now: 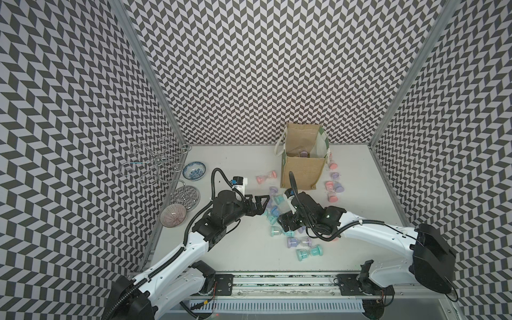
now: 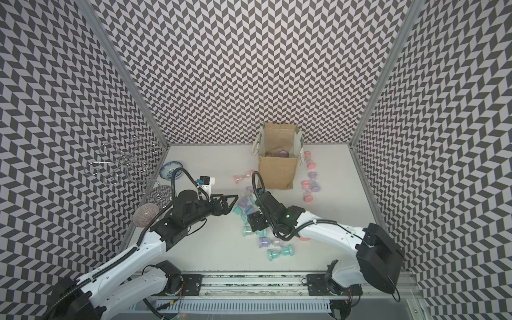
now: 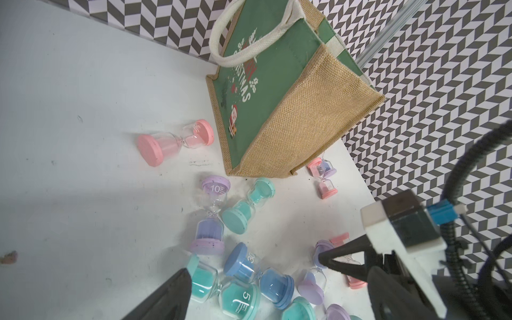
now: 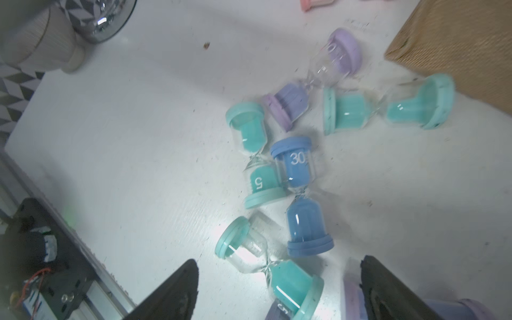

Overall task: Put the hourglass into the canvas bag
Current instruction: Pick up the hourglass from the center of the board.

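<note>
At the pick-up step, not yet at the drop. Standing up at the back of the bench (image 1: 235, 249): the canvas bag (image 1: 303, 171), top open, with one purple hourglass (image 1: 304, 153) already down inside. Lying on its side just beside the canvas bag: a pink hourglass (image 1: 267, 177). In front of the canvas bag: a pile (image 1: 273, 213) of teal, blue and purple ones, all tipped over.

Hanging low over that pile, a little way in front of the canvas bag: the right gripper (image 4: 277, 288), spread wide, pinching nothing. Between its fingers in the right wrist view: a teal hourglass (image 4: 267, 267), flat on the bench, not touched yet as far as can be seen. Just next to it, nearer the canvas bag: a blue hourglass (image 4: 302, 199), leaning on another teal one.

Also in front of the canvas bag, more toward the robot's left: the left gripper (image 3: 252, 264), spread wide too, holding nothing, up above the pile.

Next, most likely: go down a bit more and put one finger on each side of the teal hourglass. Squeeze softly because of the glass, and try not to bump the blue one. Then lift high, higher than the tall top edge of the canvas bag, move over the open top and let go.
</note>
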You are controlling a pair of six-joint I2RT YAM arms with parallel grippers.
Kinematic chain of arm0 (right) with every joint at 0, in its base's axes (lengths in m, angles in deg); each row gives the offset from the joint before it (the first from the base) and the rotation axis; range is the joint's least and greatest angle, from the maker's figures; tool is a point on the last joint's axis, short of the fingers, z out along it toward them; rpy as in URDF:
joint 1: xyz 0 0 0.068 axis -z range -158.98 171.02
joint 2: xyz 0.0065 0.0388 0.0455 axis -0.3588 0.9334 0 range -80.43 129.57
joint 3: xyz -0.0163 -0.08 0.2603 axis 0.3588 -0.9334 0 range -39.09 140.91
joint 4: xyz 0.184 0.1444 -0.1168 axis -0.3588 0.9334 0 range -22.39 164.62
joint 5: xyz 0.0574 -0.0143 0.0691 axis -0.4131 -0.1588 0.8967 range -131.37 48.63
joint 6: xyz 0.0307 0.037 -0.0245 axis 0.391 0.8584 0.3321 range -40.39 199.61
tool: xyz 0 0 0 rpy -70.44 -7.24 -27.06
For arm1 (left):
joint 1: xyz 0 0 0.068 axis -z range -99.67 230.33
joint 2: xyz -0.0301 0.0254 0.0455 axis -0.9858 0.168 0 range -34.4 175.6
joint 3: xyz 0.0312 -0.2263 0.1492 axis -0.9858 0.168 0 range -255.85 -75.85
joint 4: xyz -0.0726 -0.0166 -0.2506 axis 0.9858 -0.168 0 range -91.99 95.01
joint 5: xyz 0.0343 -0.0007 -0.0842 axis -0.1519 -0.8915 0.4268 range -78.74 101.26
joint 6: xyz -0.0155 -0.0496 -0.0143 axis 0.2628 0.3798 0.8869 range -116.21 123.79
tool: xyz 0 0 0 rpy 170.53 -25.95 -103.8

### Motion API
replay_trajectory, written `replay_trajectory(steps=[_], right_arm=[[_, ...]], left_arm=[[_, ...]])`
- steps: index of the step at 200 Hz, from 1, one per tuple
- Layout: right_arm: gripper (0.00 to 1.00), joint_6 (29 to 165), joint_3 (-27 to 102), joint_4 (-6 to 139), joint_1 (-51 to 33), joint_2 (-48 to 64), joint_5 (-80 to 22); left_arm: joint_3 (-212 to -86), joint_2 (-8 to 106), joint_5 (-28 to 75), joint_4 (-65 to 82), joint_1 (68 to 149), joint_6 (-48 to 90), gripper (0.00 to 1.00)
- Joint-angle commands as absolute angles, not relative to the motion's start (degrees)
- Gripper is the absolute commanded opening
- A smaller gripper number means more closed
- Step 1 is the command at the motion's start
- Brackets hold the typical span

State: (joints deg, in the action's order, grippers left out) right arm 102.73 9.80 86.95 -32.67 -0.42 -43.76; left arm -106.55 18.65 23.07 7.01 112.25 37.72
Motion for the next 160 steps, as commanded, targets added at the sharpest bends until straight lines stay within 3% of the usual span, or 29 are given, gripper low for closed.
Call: replay_trajectory(steps=[1, 88, 160], right_arm=[[0.89, 103.3, 8.0, 82.6, -33.6, 1.0, -41.9], [0.8, 103.8, 9.9, 81.9, -33.4, 7.5, -53.2], [0.66, 102.6, 11.4, 79.3, -33.2, 14.4, -52.0]], left_arm=[[-104.3, 17.5, 23.0, 11.2, 112.7, 40.3, 0.99], [-103.8, 20.2, 23.5, 13.7, 113.1, 40.9, 0.99], [-104.0, 21.6, 23.2, 14.6, 113.2, 40.9, 0.99]])
